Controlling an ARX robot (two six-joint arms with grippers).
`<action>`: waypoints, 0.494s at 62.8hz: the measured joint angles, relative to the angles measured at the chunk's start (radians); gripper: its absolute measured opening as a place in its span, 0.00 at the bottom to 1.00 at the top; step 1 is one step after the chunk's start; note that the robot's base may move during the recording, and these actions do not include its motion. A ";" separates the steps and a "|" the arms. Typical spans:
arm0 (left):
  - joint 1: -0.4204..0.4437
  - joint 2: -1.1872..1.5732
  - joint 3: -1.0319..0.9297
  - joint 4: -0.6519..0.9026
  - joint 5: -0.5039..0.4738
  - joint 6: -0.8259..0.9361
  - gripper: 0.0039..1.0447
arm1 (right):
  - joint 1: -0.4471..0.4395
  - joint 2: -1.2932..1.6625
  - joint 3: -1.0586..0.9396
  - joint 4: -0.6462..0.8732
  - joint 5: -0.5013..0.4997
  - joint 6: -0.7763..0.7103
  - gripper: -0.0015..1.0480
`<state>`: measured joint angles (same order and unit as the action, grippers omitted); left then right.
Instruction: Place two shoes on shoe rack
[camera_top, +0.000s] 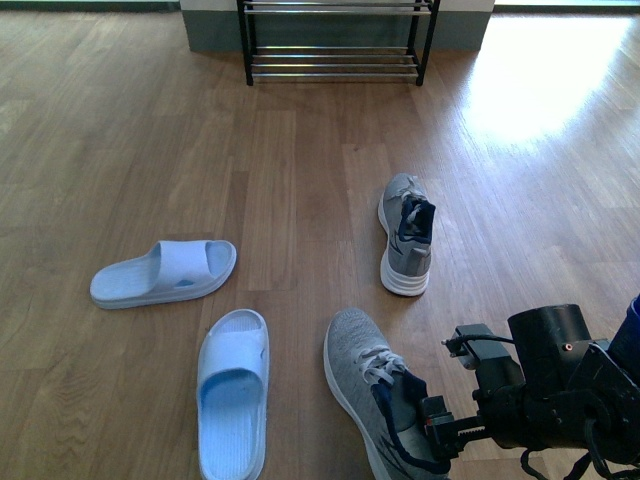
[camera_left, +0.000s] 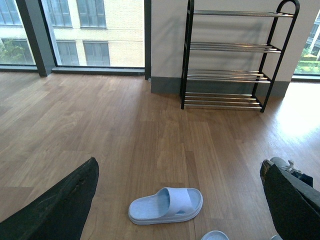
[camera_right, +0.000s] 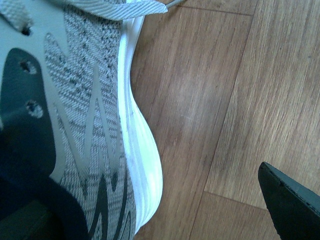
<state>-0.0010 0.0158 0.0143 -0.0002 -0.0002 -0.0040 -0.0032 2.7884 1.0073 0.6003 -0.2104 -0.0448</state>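
The nearer grey sneaker (camera_top: 375, 392) lies on the wooden floor (camera_top: 300, 180) with its dark collar right at the right gripper (camera_top: 445, 425). That gripper's jaws stand wide and are not clamped: one finger (camera_right: 292, 202) is out over bare boards beside the white sole, the other on the shoe's side. The second sneaker (camera_top: 406, 235) lies ahead of it, toe toward the shoe rack (camera_top: 335, 62) far ahead at the wall. Two pale blue slides (camera_top: 163, 272) (camera_top: 233, 392) lie off to its left. The left gripper (camera_left: 178, 167) is spread wide and empty, with one slide just ahead.
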 joint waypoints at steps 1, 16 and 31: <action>0.000 0.000 0.000 0.000 0.000 0.000 0.91 | -0.002 0.002 0.003 0.002 0.000 0.000 0.91; 0.000 0.000 0.000 0.000 0.000 0.000 0.91 | -0.019 0.034 0.035 0.058 0.000 0.000 0.68; 0.000 0.000 0.000 0.000 0.000 0.000 0.91 | -0.022 0.037 0.033 0.072 -0.050 0.002 0.32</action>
<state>-0.0010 0.0158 0.0143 -0.0002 -0.0002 -0.0040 -0.0250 2.8250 1.0405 0.6724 -0.2600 -0.0429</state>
